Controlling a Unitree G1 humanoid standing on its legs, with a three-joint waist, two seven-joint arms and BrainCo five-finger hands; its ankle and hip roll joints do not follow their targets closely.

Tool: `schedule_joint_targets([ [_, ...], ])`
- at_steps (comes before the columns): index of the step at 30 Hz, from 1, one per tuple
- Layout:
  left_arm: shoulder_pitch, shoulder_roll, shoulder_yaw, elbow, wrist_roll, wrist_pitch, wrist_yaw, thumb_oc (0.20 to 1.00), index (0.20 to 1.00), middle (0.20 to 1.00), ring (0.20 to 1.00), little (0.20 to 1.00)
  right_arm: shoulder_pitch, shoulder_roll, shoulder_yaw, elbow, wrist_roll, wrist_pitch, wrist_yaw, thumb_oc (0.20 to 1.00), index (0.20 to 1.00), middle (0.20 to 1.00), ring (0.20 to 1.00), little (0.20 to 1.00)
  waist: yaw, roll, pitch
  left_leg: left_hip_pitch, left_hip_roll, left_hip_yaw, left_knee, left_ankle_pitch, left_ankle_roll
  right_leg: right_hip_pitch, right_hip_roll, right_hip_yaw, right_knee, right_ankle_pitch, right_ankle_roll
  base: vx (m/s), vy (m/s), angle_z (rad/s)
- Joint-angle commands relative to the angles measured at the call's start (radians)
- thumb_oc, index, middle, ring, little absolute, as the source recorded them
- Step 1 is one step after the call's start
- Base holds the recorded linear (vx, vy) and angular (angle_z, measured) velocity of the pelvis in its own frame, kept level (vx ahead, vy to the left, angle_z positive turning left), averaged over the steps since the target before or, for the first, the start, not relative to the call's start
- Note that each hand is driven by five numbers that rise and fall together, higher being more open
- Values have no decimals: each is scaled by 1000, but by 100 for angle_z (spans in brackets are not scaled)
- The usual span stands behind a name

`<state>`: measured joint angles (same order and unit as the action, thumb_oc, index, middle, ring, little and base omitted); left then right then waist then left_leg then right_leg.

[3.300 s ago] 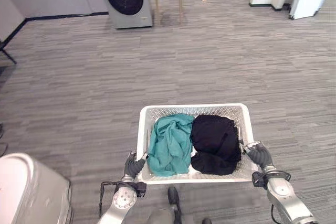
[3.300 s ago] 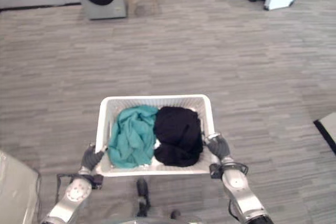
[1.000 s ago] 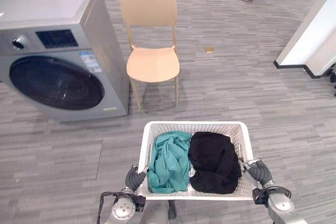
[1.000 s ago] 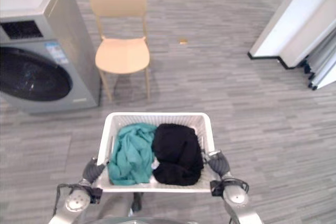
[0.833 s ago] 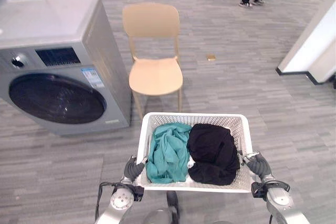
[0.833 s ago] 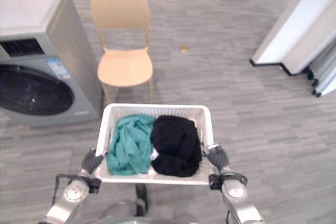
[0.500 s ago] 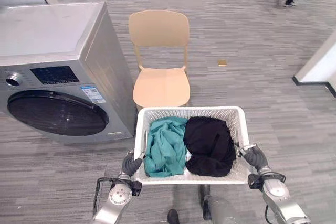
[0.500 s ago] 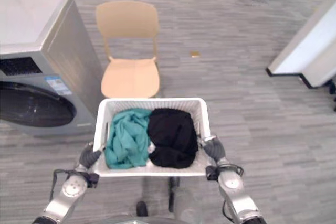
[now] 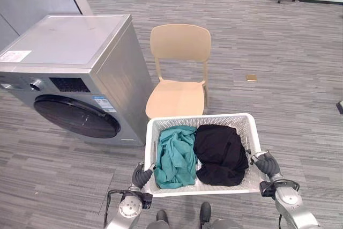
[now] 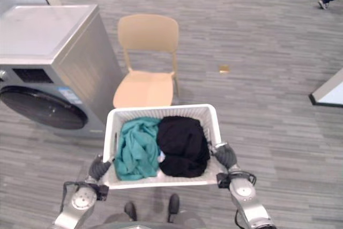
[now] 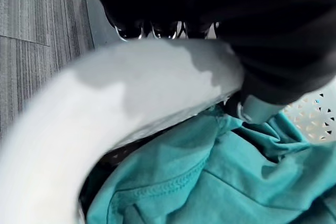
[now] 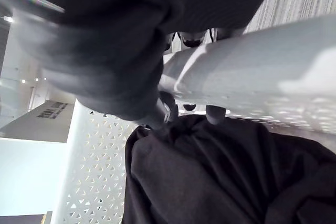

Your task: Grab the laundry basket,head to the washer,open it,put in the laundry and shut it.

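Laundry basket (image 9: 201, 123), gripped at its rims by the left hand (image 9: 142, 175) and right hand (image 9: 266, 164), fingers apparently curled over, now nears the washer (image 9: 75, 79) at ten o'clock, closer than moments ago; door unopened.

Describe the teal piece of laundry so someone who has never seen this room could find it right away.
Start at the grey washer, then the tan chair beside it. Just in front of the chair, the robot carries a white laundry basket. The teal garment fills the half nearer the washer, crumpled against a black garment; colour alone sets it apart.
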<state>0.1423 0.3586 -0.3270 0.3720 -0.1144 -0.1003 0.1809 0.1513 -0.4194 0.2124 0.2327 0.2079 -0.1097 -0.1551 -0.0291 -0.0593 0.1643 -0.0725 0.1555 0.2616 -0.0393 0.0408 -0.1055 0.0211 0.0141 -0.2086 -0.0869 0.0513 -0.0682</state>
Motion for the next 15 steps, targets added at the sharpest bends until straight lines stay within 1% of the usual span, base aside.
schedule_joint_targets([
  [1, -57, -19, -13, -120, -46, -98, -43, 200, 200, 200, 200, 200, -43, 6, 19, -111, 43, -113, 58, 200, 200, 200, 200, 200, 6, 9, -16, -45, 14, -7, -24, 54, -4, 106, -55, 7, 106, -216, 147, 268, 141, 4],
  [2, -58, -19, -13, -120, -48, -97, -40, 200, 200, 200, 200, 200, -48, 7, 21, -104, 44, -115, 57, 200, 200, 200, 200, 200, 10, 13, -18, -71, 31, -18, -42, 67, -13, 129, -58, 18, 114, -236, 151, 268, 140, -2],
  [3, -58, -19, -13, -120, -48, -97, -40, 200, 200, 200, 200, 200, -48, 7, 21, -103, 44, -115, 57, 200, 200, 200, 200, 200, 10, 12, -17, -71, 30, -18, -42, 67, -13, 130, -59, 18, 115, -237, 151, 270, 159, -2],
  [4, -57, -19, -13, -121, -49, -97, -39, 200, 200, 200, 200, 200, -50, 7, 22, -103, 43, -113, 57, 200, 200, 200, 200, 200, 12, 14, -18, -82, 40, -17, -43, 72, -15, 141, -63, 24, 118, -244, 152, 190, 128, -4],
  [6, -59, -17, -12, -124, -51, -97, -41, 200, 200, 200, 200, 200, -55, 7, 21, -101, 41, -111, 55, 200, 200, 200, 200, 200, 18, 9, -16, -108, 60, 5, -31, 83, -19, 172, -80, 38, 124, -264, 161, 434, 289, -10],
  [7, -55, -10, -10, -137, -50, -99, -49, 200, 200, 200, 200, 200, -57, 7, 20, -110, 36, -107, 63, 200, 200, 200, 200, 200, 25, 19, -26, -93, 60, -3, -16, 93, -15, 204, -94, 53, 137, -292, 175, 431, 285, -24],
  [8, -55, -10, -10, -138, -50, -99, -49, 200, 200, 200, 200, 200, -58, 7, 20, -110, 36, -106, 63, 200, 200, 200, 200, 200, 27, 21, -27, -95, 63, -2, -15, 94, -16, 202, -91, 54, 137, -290, 174, 482, 309, -24],
  [9, -55, -9, -16, -141, -51, -99, -55, 200, 200, 200, 200, 200, -59, 11, 19, -107, 36, -110, 63, 200, 200, 200, 200, 200, 29, 20, -34, -111, 54, -9, 23, 98, -13, 214, -104, 61, 146, -290, 181, 274, 168, -34],
  [10, -59, -4, -20, -136, -55, -102, -60, 200, 200, 200, 200, 200, -58, 14, 18, -106, 30, -106, 63, 200, 200, 200, 200, 200, 25, 13, -39, -125, 43, -9, 79, 84, -10, 211, -126, 60, 161, -288, 188, 505, 330, -33],
  [11, -69, 11, -26, -132, -46, -101, -65, 200, 200, 200, 200, 200, -63, 22, 23, -101, 25, -103, 71, 200, 200, 200, 200, 200, 24, -5, -46, -132, 10, -5, 140, 39, 12, 191, -164, 78, 214, -270, 206, 398, 279, -34],
  [12, -76, 24, -28, -133, -37, -101, -66, 200, 200, 200, 200, 200, -69, 27, 27, -99, 21, -103, 73, 200, 200, 200, 200, 200, 23, -12, -47, -130, -3, -1, 156, 17, 26, 162, -177, 95, 269, -243, 214, 297, 228, -27],
  [13, -77, 24, -28, -133, -37, -101, -66, 200, 200, 200, 200, 200, -69, 27, 27, -98, 21, -103, 73, 200, 200, 200, 200, 200, 25, -10, -50, -135, 0, 1, 155, 19, 27, 156, -174, 98, 269, -240, 214, 145, 143, -13],
  [14, -84, 35, -28, -132, -32, -100, -64, 200, 200, 200, 200, 200, -81, 30, 33, -97, 13, -102, 73, 200, 200, 200, 200, 200, 22, -17, -46, -125, -16, 5, 164, -10, 44, 123, -188, 111, 330, -213, 220, 103, 131, -4],
  [15, -94, 41, -27, -128, -30, -104, -60, 200, 200, 200, 200, 200, -93, 35, 40, -97, 8, -105, 69, 200, 200, 200, 200, 200, 24, -15, -46, -125, -20, 14, 171, -27, 56, 88, -192, 121, 367, -192, 225, 175, 178, 6],
])
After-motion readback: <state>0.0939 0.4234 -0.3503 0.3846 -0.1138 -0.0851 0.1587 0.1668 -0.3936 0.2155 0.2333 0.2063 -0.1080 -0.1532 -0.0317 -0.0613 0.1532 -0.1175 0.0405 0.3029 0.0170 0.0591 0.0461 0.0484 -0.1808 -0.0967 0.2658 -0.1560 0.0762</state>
